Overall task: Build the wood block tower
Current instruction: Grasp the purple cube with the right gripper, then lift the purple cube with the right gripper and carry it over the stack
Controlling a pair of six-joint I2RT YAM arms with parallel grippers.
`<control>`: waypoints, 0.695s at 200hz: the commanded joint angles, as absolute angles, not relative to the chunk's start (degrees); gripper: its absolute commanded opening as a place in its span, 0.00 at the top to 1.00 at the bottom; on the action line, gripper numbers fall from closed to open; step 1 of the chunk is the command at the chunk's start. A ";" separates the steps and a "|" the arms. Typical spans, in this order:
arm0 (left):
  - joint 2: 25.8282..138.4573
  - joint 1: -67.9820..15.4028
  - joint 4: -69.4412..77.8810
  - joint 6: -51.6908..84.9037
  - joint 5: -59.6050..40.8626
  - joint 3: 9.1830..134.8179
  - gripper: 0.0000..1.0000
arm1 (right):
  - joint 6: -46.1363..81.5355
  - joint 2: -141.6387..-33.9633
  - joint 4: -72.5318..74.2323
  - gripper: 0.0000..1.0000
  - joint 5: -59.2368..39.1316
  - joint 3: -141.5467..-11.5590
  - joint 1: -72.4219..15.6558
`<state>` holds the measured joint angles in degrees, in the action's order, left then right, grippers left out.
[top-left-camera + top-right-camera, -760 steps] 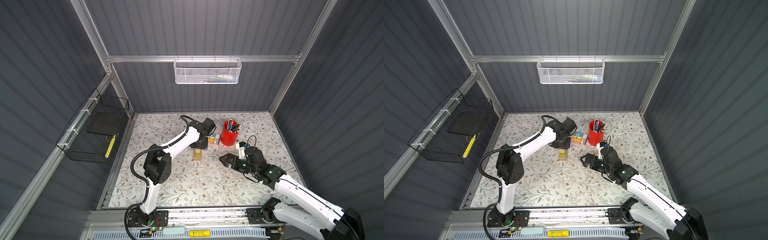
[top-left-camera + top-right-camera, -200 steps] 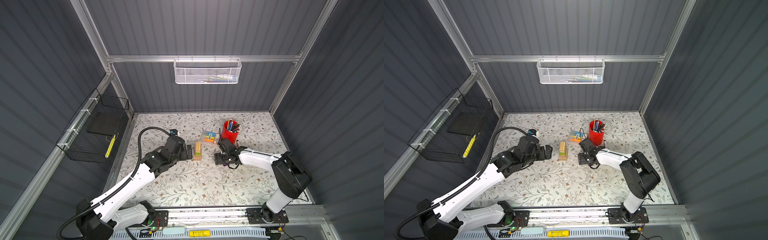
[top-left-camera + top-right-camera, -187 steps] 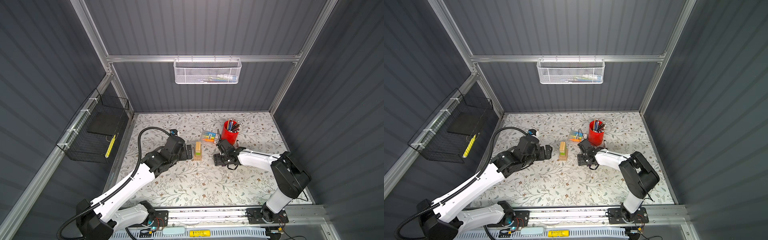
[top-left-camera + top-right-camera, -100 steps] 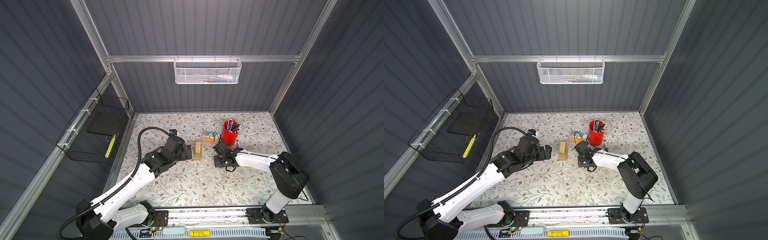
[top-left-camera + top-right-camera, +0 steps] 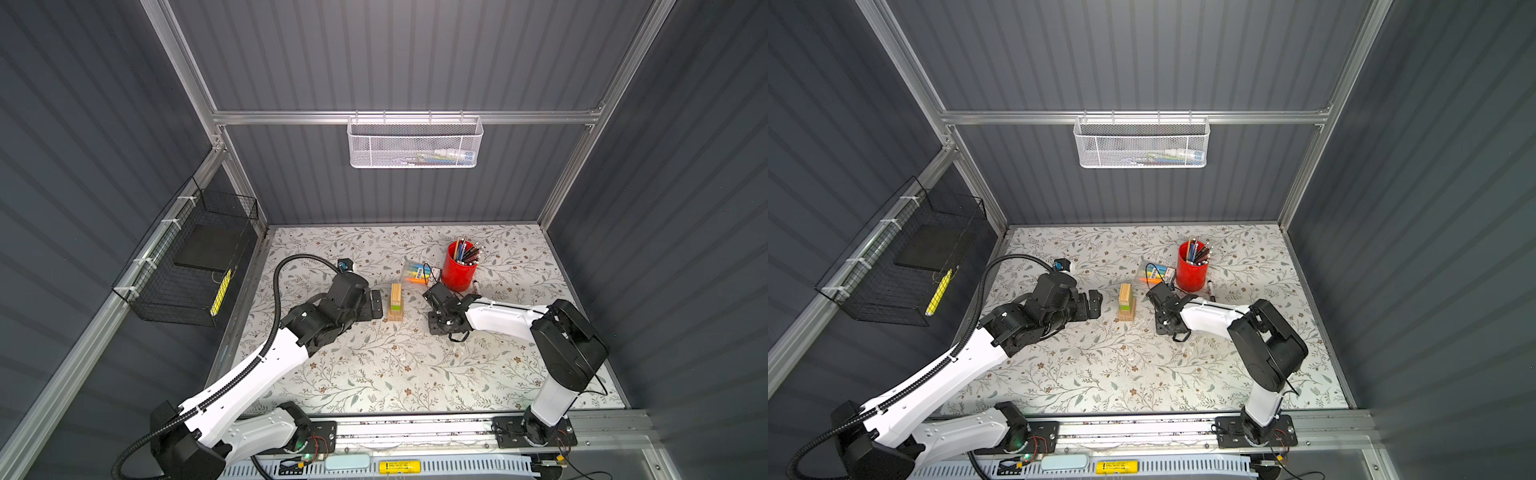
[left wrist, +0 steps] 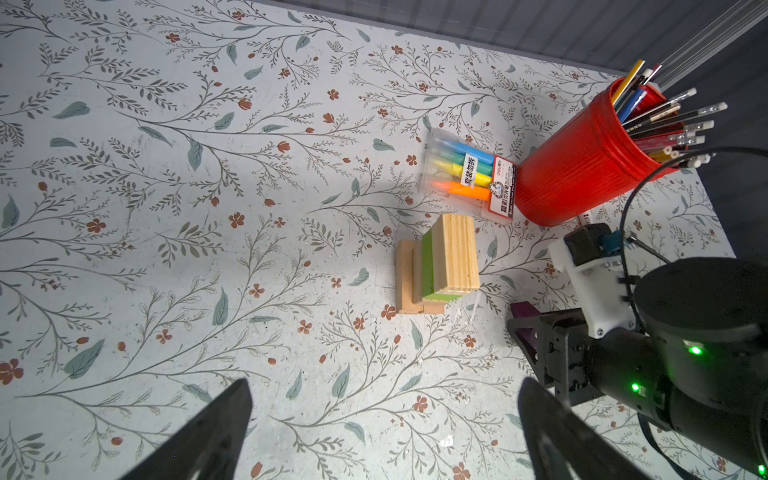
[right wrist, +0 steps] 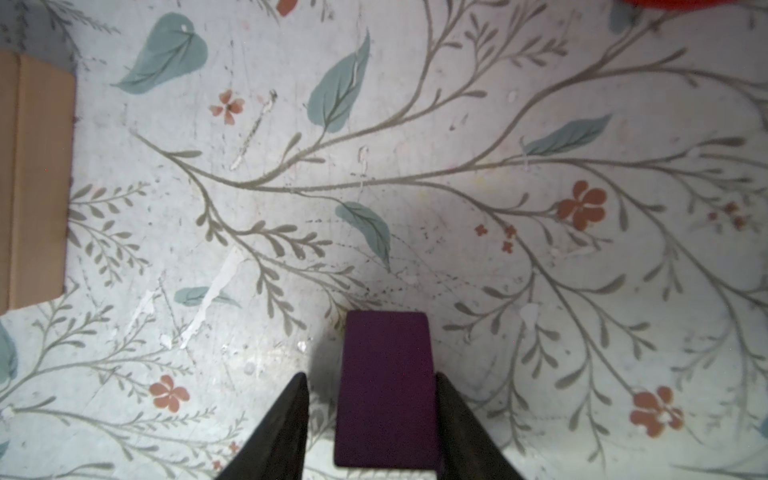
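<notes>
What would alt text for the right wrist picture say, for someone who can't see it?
A dark purple block lies on a floral table between two black jaws, with a small gap on one side. Tan wood blocks show at the picture's edge.

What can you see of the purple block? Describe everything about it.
The purple block is a dark, matte, brick-shaped piece, apparently painted wood. It lies flat on the flowered table, apart from the tower. The right gripper straddles it: one finger seems to meet its side, the other shows a gap.
</notes>
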<state>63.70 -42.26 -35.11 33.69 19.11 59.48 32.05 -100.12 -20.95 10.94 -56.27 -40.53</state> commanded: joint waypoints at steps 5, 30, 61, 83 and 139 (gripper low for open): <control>63.73 -41.84 -36.40 34.50 19.52 59.56 0.00 | 31.18 -101.48 -21.97 0.55 10.39 -57.13 -40.13; 64.17 -41.81 -36.55 34.54 19.29 59.65 0.00 | 31.34 -102.20 -21.97 0.59 9.75 -56.83 -39.99; 64.31 -41.82 -36.61 34.54 19.30 59.80 0.00 | 31.14 -101.73 -23.80 0.64 10.29 -56.77 -39.99; 64.25 -41.79 -36.52 34.54 19.35 60.07 0.00 | 31.09 -100.33 -24.59 0.68 10.51 -57.14 -39.99; 63.80 -41.84 -37.74 34.54 20.36 60.38 0.00 | 32.92 -95.56 -30.53 0.72 12.47 -60.04 -40.34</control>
